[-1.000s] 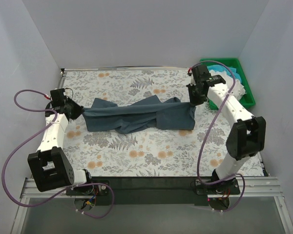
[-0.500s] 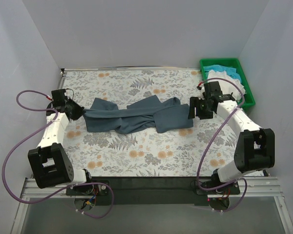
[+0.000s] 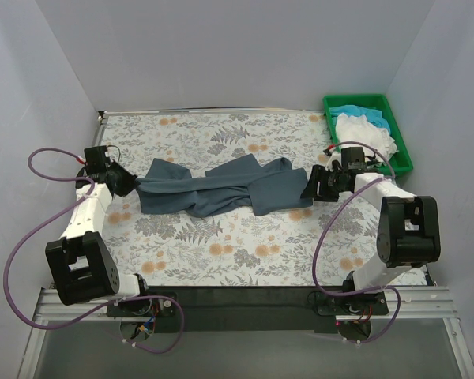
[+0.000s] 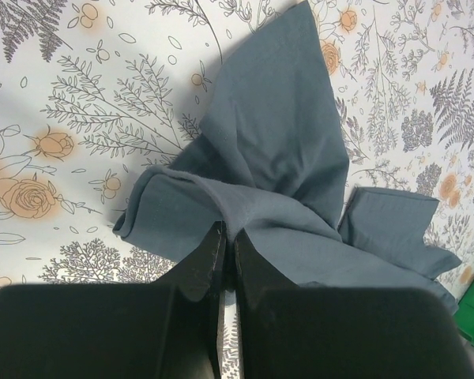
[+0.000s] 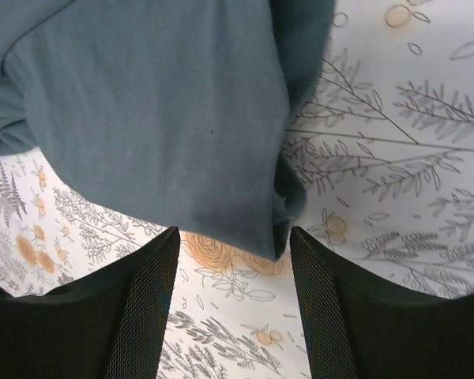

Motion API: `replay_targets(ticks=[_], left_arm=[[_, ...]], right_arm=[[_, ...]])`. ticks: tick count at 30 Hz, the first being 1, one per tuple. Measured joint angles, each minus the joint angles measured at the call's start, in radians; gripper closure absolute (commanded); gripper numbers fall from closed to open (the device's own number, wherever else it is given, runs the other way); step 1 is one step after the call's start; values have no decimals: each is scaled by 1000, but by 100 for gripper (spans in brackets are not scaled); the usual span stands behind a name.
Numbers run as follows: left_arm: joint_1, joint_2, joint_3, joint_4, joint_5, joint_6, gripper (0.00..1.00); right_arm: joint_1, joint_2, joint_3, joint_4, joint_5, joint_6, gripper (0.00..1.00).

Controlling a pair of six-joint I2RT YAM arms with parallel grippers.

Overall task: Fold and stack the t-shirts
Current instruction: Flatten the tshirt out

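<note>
While left hand (image 4: pixel 225 234) pinches t-shirt (image 4: pixel 278 142), right hand (image 5: pixel 233 237) gapes

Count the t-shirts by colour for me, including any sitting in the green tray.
dark blue-grey shirt: 1
white shirt, in the green tray: 1
turquoise shirt, in the same tray: 1
Total: 3
</note>
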Motion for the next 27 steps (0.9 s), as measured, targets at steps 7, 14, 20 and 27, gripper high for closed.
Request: replay_targets(ticks=[7, 14, 20, 27], left_arm=[[0, 0, -2, 3, 10, 0, 100], [0, -2, -2, 3, 27, 0, 100], [0, -7, -2, 3, 61, -5, 100], [-2, -13, -2, 3, 67, -8, 100]], right_arm=[[0, 35, -28, 60, -83, 2, 56], [0, -19, -39, 66, -256, 57, 60], [0, -112, -60, 70, -307, 81, 59], [0, -80, -120, 50, -247, 72, 59]])
